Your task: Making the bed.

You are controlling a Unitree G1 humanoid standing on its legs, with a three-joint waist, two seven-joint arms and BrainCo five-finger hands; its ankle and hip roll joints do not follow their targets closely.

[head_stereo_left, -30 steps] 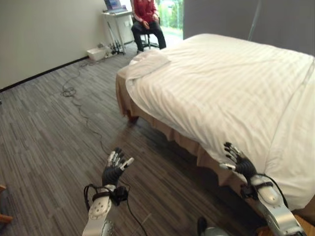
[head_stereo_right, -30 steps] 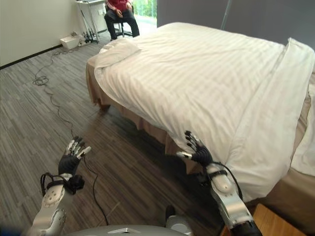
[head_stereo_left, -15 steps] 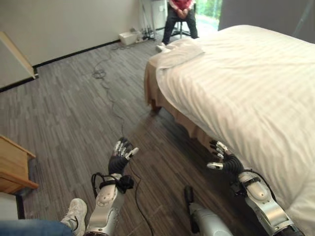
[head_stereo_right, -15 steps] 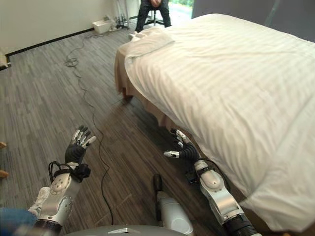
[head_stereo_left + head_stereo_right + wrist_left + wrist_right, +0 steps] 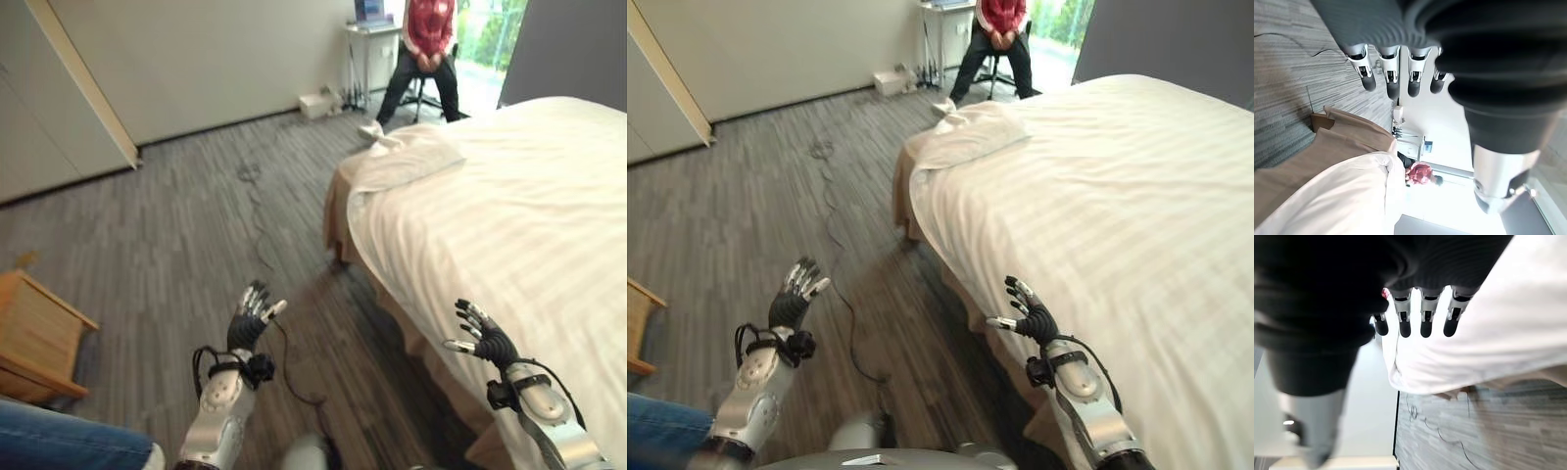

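Left eye view: the left hand (image 5: 249, 323) is held over the wooden floor (image 5: 196, 225), fingers straight and spread, gripping nothing. The right hand (image 5: 482, 340) is raised at the side edge of the bed (image 5: 509, 225), fingers spread; contact with the white duvet (image 5: 490, 255) perhaps, hard to judge. A rumpled fold is seen at the far corner. Right wrist view: straight fingers (image 5: 1425, 316) are shown before the duvet.

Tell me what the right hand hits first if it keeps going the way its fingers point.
Probably the duvet. The right hand is open beside the bed's edge, fingers aimed along it and slightly inward; depth is unclear, so it could skim past the hanging side.
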